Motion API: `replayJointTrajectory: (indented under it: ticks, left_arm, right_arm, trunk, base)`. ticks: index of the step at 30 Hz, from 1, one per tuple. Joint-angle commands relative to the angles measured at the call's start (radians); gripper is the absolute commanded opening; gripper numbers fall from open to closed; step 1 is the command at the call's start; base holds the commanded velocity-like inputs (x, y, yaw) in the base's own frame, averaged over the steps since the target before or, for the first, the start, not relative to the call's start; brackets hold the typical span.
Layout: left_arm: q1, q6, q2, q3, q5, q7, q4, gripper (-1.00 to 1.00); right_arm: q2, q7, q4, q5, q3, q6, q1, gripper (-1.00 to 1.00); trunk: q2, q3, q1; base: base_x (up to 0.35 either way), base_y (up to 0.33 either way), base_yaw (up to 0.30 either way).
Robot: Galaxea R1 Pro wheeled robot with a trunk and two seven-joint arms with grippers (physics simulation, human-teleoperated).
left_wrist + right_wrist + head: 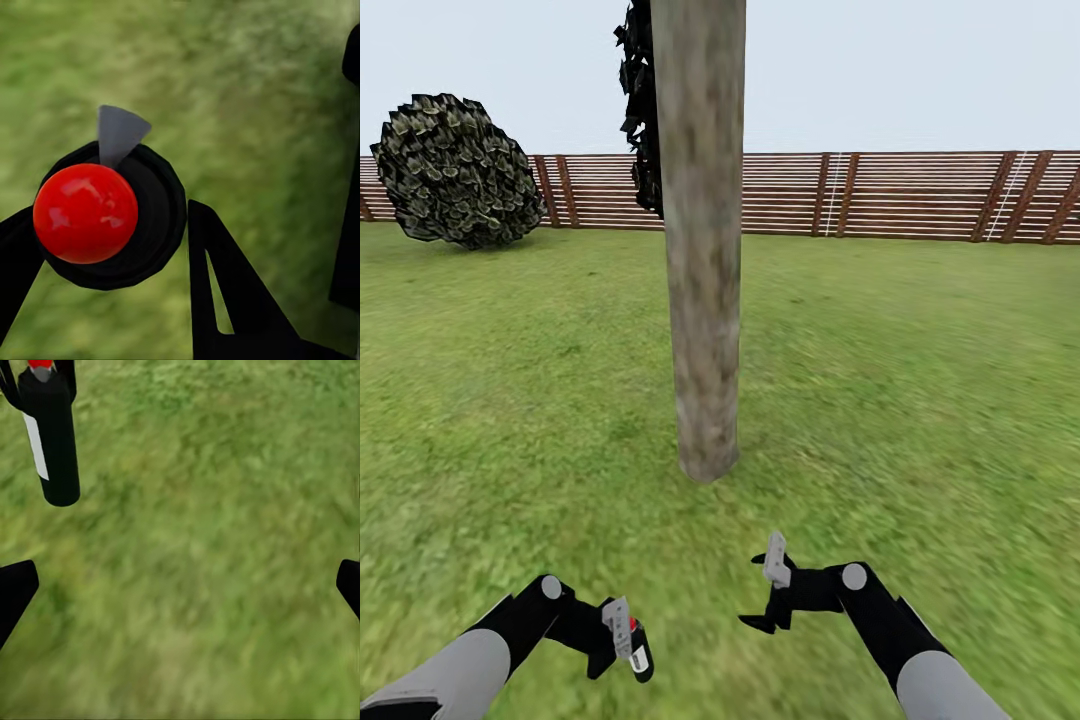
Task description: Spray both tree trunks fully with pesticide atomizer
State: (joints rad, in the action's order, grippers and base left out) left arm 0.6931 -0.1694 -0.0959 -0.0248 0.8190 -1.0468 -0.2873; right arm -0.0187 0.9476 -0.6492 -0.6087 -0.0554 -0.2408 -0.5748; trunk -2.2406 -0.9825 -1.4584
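Note:
A thick pale grey-brown tree trunk [703, 250] rises from the lawn straight ahead, a short way beyond both arms. My left gripper [618, 640] is low at the left, shut on the pesticide atomizer [640, 652], a small black can with a red top and a white label. In the left wrist view the red cap [85, 213] and grey nozzle [116, 135] sit between the black fingers [225, 292]. My right gripper [770, 595] hangs open over the grass with nothing in it. In the right wrist view the atomizer [51, 442] shows beside the spread fingertips [15, 592].
Green grass [920, 400] stretches all round the trunk. A brown slatted fence [900, 195] runs across the back. A dark bushy tree [455, 170] stands at the far left, and dark foliage [642, 110] hangs just behind the trunk's left side.

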Motion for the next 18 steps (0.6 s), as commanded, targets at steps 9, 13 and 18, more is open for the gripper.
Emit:
replayJointTrajectory:
  ticks: [9,13,18]
  left_arm:
    - [0.0,0.017,0.036,-0.008,0.064,-0.001,-0.001,-1.0]
    - [0.0,0.019,0.066,-0.005,0.067,-0.001,-0.002,-1.0]
    - [0.003,0.027,0.099,0.029,0.068,0.0,-0.003,-1.0]
  right_arm:
    - [-0.016,0.001,-0.001,-0.007,-0.133,-0.006,0.0,-1.0]
    - [-0.05,-0.001,-0.001,-0.011,-0.144,0.009,0.0,-1.0]
    - [-0.072,0.0,-0.006,-0.01,-0.154,0.089,0.0,-1.0]
  trunk:
    - [0.0,-0.001,0.0]
    - [0.0,-0.001,0.0]
    - [0.0,-0.001,0.0]
  base:
    - [0.0,0.0,0.0]
    - [0.0,0.0,0.0]
    - [0.0,0.0,0.0]
